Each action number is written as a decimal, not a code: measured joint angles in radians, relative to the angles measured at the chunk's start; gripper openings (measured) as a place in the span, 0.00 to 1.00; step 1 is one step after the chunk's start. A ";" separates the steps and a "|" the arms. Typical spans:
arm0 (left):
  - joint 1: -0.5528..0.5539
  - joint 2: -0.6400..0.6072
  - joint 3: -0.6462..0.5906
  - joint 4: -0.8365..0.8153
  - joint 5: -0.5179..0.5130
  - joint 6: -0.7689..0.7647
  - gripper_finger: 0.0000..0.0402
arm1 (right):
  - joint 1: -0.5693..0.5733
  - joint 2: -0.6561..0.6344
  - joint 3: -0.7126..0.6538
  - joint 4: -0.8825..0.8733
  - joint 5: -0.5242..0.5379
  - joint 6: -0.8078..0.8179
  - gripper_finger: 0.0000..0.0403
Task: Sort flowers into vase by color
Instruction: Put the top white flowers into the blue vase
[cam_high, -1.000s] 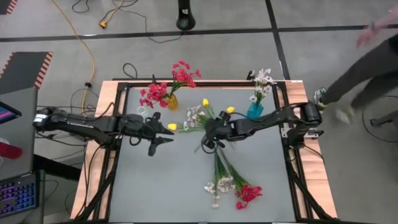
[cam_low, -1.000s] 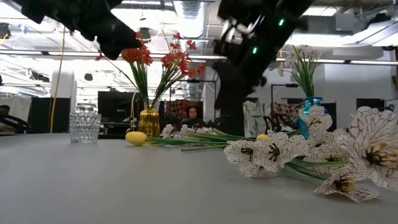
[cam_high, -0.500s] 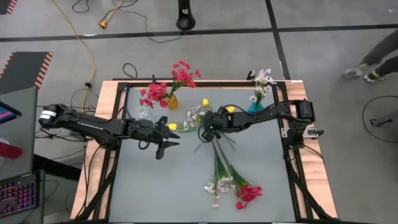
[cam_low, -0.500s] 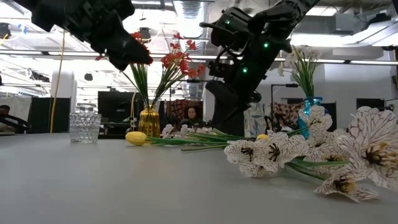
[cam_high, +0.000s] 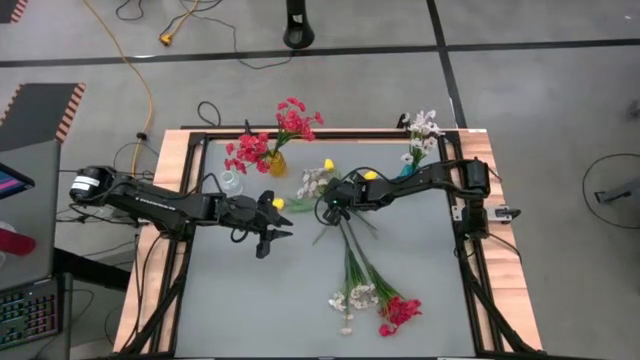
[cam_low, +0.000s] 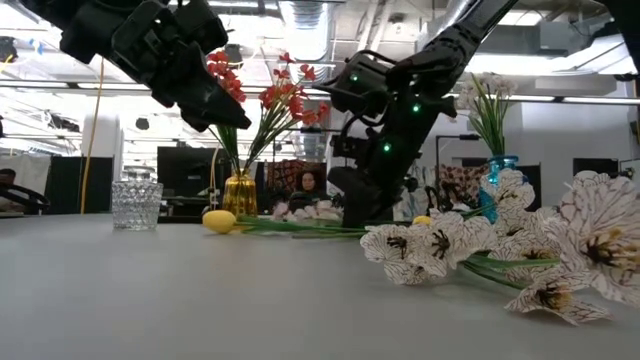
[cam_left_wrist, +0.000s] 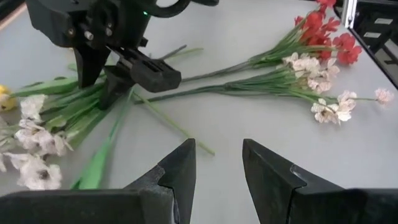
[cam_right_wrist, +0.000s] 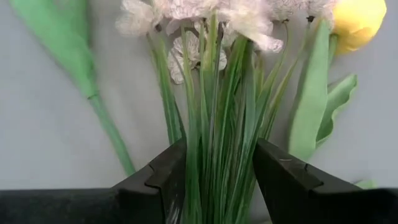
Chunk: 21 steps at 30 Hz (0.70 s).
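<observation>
Red sprays (cam_high: 270, 140) already fill our amber vase (cam_high: 277, 163); beside it, right gripper (cam_high: 328, 208) straddles white stems (cam_right_wrist: 214, 124), left gripper (cam_high: 268, 232) open, empty.

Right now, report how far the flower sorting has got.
Done: red flowers stand in the yellow vase, white ones in the blue vase. In hand: the right end effector straddles a white spray's stems. Left: yellow tulips and the red-and-white bunch.

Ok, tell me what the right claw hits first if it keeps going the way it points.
The right claw already straddles green stems; straight ahead come those stems and the table top under them, first.
</observation>
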 joint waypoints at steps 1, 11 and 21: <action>0.000 0.000 0.000 0.004 0.000 0.000 0.30 | 0.000 0.000 0.000 0.000 -0.002 0.000 0.50; 0.000 0.000 0.000 0.010 0.000 0.000 0.30 | 0.019 -0.005 0.000 -0.005 -0.014 0.000 0.26; 0.000 0.000 0.000 0.015 0.000 0.000 0.30 | 0.063 -0.046 -0.001 -0.013 -0.044 0.000 0.11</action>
